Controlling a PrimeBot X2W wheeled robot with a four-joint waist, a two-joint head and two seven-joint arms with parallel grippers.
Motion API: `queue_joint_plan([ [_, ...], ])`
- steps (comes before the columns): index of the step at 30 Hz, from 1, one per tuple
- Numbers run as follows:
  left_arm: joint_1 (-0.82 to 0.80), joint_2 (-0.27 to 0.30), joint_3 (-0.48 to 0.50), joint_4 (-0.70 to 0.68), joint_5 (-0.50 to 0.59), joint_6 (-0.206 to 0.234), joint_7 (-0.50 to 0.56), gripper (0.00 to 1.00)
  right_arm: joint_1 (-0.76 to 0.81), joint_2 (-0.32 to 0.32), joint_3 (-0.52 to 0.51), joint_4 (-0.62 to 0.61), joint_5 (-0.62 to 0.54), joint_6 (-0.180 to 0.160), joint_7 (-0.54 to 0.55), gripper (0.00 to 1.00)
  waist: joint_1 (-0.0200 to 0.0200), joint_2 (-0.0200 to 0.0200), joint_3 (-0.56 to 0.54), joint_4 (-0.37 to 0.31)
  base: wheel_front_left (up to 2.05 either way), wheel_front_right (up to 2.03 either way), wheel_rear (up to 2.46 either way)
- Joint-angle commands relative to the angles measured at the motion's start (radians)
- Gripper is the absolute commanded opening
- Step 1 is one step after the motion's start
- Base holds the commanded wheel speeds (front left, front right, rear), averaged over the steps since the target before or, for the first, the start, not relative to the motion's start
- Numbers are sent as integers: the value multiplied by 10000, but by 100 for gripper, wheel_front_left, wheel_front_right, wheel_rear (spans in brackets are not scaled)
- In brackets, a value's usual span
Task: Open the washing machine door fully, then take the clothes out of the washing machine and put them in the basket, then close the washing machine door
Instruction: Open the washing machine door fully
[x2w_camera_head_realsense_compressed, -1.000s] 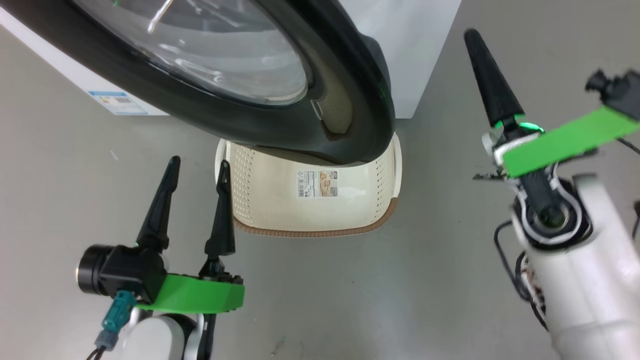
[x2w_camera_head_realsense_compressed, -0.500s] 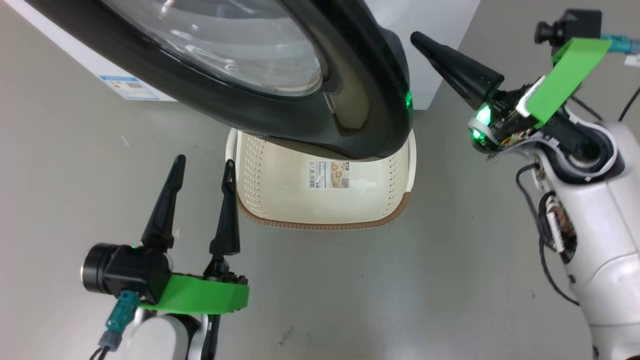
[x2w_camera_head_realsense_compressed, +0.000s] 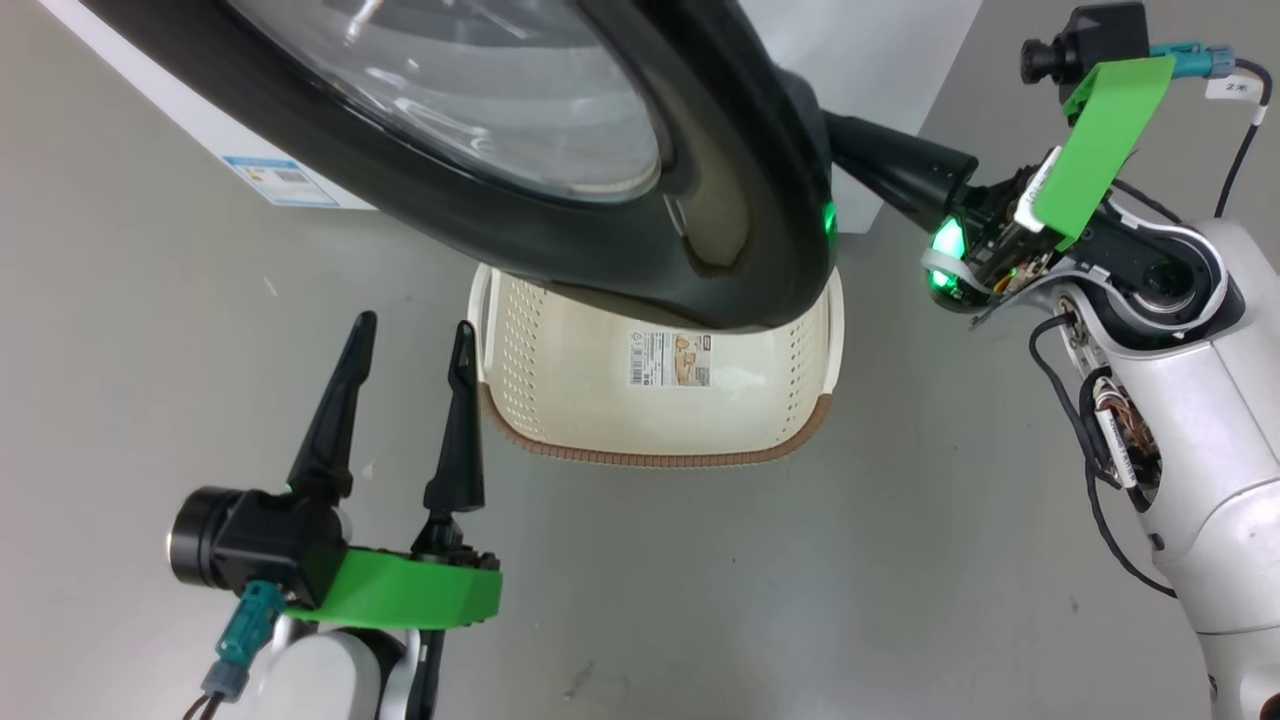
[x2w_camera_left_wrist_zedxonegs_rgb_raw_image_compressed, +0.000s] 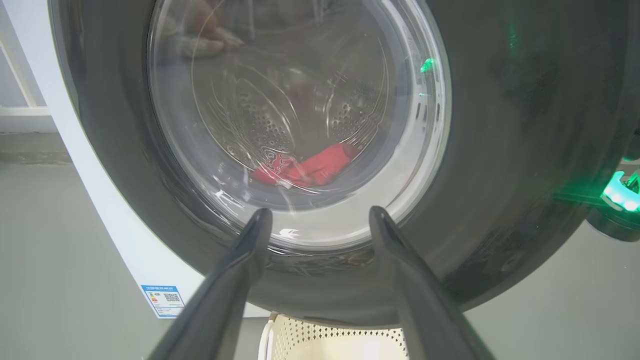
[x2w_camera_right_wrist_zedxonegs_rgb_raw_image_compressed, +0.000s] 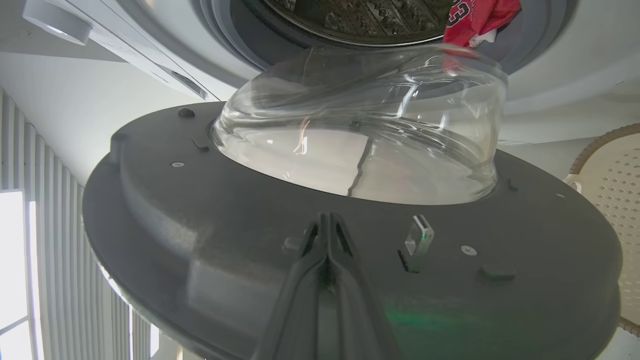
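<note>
Glossy black, the round washing machine door (x2w_camera_head_realsense_compressed: 470, 235) with its bulging clear glass window stands ajar from the big white washing machine (x2w_camera_head_realsense_compressed: 880, 60). It fills the head view from 10 to 1 o'clock and overhangs the cream perforated plastic basket (x2w_camera_head_realsense_compressed: 650, 457) with a brown woven-look rim on the grey floor. Bright red clothes (x2w_camera_left_wrist_zedxonegs_rgb_raw_image_compressed: 305, 170) lie in the steel drum, seen through the glass. At 2 o'clock the right gripper (x2w_camera_right_wrist_zedxonegs_rgb_raw_image_compressed: 327, 220), fingers pressed together on nothing, points at the door's dark inner face beside the metal latch (x2w_camera_right_wrist_zedxonegs_rgb_raw_image_compressed: 419, 240). At 7 o'clock the left gripper (x2w_camera_head_realsense_compressed: 415, 325) hangs spread wide and empty, at the basket's 9 o'clock.
</note>
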Motion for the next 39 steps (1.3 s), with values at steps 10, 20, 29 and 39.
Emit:
queue_joint_plan([
  [10, 168, 158, 412, -235, -9, 118, -49, 100, 288, -39, 687, -376, 304, 52, -351, 0, -1, 0, -454, 221, 0, 0, 0],
  [20, 606, 158, 594, -178, -30, 119, -49, 100, 973, -169, 1235, -492, 527, 52, -564, 0, -1, 0, -1164, 456, 0, 0, 0],
  [29, 934, 158, 655, -29, -45, 99, -49, 100, 1621, -219, 1718, -627, 806, 52, -720, 0, -1, 0, -1766, 711, 0, 0, 0],
  [39, 1345, 158, 775, 58, -156, 159, -49, 100, 2130, -252, 2410, -752, 866, 52, -924, 0, -1, 0, -2390, 1146, 0, 0, 0],
])
